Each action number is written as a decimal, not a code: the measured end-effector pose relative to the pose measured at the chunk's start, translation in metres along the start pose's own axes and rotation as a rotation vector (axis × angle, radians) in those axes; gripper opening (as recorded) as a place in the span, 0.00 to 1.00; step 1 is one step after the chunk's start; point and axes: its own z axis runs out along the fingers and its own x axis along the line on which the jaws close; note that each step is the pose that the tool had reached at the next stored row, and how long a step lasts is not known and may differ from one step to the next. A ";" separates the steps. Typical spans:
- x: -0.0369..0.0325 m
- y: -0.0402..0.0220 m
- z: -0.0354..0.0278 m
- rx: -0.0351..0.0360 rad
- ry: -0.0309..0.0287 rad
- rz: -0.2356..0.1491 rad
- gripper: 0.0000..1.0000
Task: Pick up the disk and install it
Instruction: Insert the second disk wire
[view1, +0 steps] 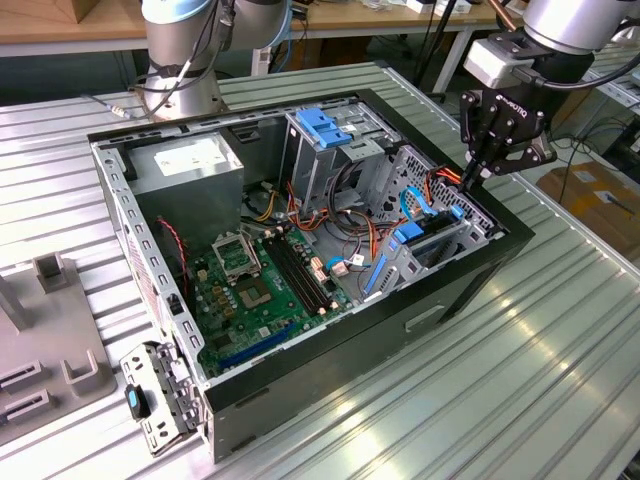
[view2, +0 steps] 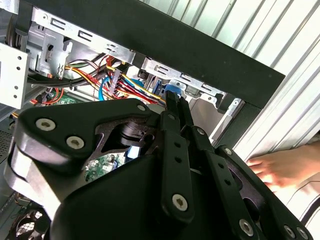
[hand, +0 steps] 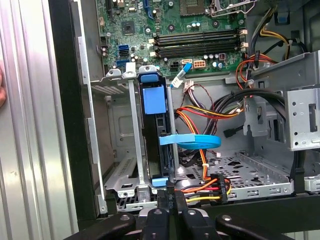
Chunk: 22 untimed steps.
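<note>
A ribbed metal desk (view1: 560, 330) carries an open black computer case (view1: 400, 300) lying on its side, with lab benches and cardboard boxes in the background. Taking the case as the landmark: its green motherboard (view1: 265, 290) covers the floor of the case, a grey power supply (view1: 190, 165) with a white sticker sits in the far corner toward the robot's base, and a metal drive cage topped by a bare blue latch (view1: 325, 125) stands at the far wall. The disk (hand: 154, 145) stands on edge in the drive bay in the case's corner nearest the exterior view's right, slotted between metal guide rails, its bright blue carrier tab (hand: 154, 97) facing the motherboard; in the exterior view its blue rails show beside the bay's wall (view1: 425, 235). A blue flat data cable (hand: 192, 141) loops just beside the disk, and a bundle of red, yellow and orange wires (hand: 210, 187) runs to a plug near the case's rim. The pincer (view1: 478, 168) hangs above that same corner of the case, over the bay, its black fingers pressed together with nothing between them; in the first wrist view the clenched tips (hand: 170, 202) sit at the case's rim just above the disk's edge. A person's hand (view2: 285, 167) rests on the desk just outside the case wall.
</note>
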 end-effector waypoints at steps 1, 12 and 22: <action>0.0000 0.0000 0.0000 0.0000 0.0000 0.000 0.16; 0.0003 0.0029 -0.0033 0.0027 -0.0003 0.000 0.16; 0.0004 0.0040 -0.0015 0.0028 -0.0002 0.000 0.16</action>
